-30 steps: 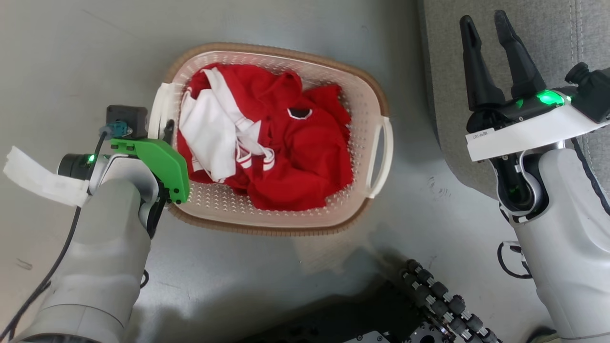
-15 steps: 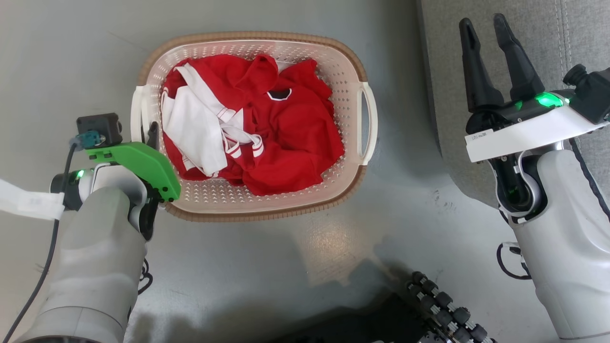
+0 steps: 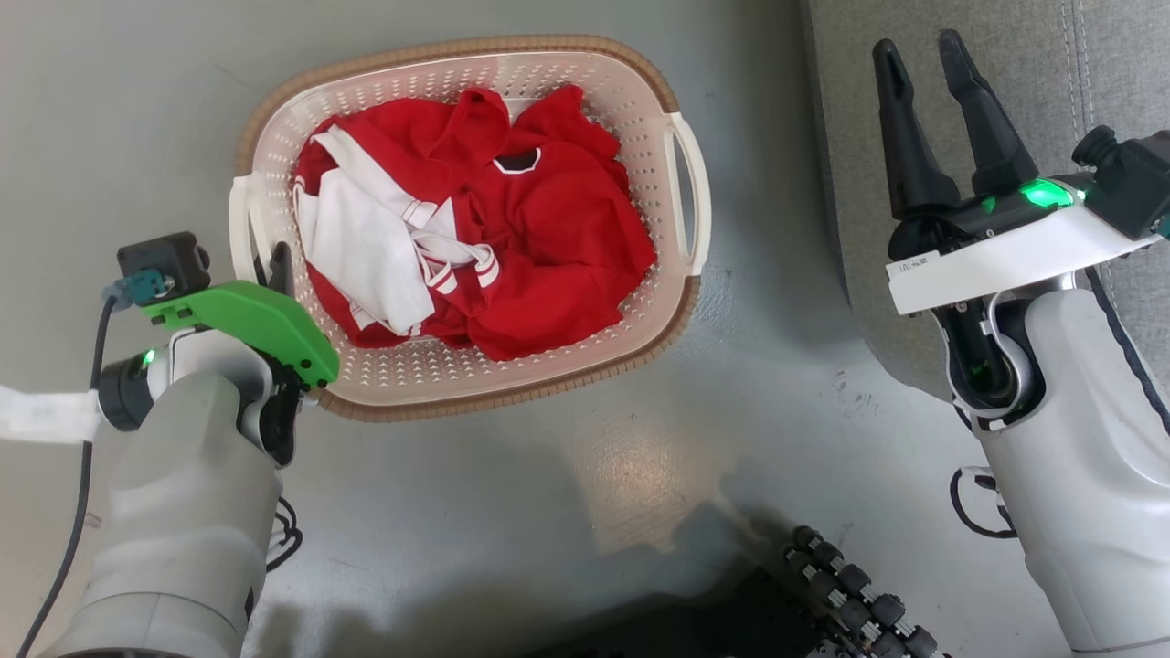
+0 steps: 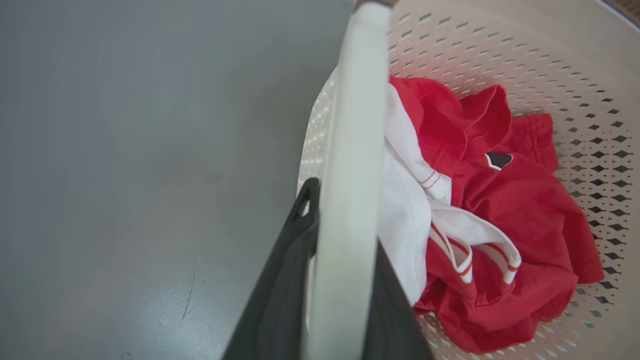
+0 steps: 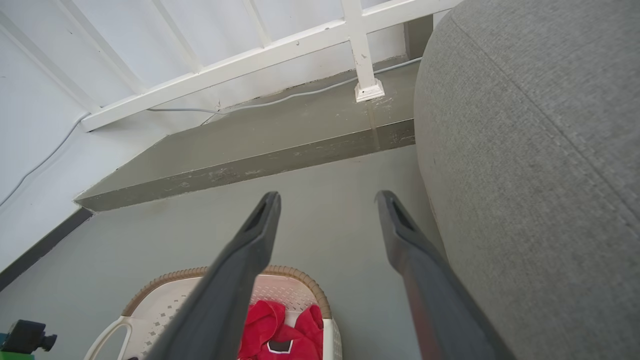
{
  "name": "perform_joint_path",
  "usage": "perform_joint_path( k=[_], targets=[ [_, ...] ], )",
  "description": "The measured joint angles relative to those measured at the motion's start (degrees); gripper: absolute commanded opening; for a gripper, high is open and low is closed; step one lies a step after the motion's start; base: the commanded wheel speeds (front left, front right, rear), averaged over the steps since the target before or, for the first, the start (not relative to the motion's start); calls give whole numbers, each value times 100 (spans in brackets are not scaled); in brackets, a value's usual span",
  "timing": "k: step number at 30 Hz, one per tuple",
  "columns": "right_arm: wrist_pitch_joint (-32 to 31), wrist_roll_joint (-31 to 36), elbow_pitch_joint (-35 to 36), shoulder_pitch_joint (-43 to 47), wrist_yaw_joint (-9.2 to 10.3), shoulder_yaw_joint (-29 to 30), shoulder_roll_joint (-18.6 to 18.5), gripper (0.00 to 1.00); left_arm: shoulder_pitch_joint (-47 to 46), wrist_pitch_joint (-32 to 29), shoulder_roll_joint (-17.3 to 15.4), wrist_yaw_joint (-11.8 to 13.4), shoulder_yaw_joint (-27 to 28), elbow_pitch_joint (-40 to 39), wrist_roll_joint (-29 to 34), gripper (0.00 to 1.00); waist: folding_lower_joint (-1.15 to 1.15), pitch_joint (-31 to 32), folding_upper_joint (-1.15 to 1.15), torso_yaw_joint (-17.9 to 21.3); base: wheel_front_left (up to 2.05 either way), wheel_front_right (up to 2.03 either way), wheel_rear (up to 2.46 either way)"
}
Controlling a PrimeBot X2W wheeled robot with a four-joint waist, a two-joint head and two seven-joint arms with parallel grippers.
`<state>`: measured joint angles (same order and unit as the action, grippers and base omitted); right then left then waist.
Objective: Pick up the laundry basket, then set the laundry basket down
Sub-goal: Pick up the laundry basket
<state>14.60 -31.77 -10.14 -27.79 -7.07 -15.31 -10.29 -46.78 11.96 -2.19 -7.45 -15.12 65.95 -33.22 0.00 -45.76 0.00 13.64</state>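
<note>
The laundry basket (image 3: 402, 375) lies just ahead of the robot over the grey floor (image 3: 548, 512), its long axis running across the head view from left to right, with the right end turned slightly farther away. It holds a red garment (image 3: 567, 238) and a white one (image 3: 366, 256). The left hand (image 3: 272, 265) is at the basket's left end. In the left wrist view its two dark fingers (image 4: 280, 280) sit on either side of the white loop handle (image 4: 355, 150), pressed against it, so the hand is clamped on that handle. The pictures do not show whether the basket's base is off the floor. The right hand (image 3: 917, 46) has its fingers apart and holds nothing. It hangs over the grey upholstered seat (image 5: 540, 150), well apart from the basket's right handle (image 3: 696, 196), which lies to its left. Any lowering therefore seems to depend on the left arm alone, with the load hanging from one end and likely to tip towards the free side.
</note>
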Motion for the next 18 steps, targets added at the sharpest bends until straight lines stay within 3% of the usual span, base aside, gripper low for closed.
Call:
perform_joint_path(
  k=[18],
  targets=[
    [0,-8,-16,0,0,-111,-38,100,88,53,0,1,-293,33,-501,0,0,-14,0,22,0,0,0]
  ],
)
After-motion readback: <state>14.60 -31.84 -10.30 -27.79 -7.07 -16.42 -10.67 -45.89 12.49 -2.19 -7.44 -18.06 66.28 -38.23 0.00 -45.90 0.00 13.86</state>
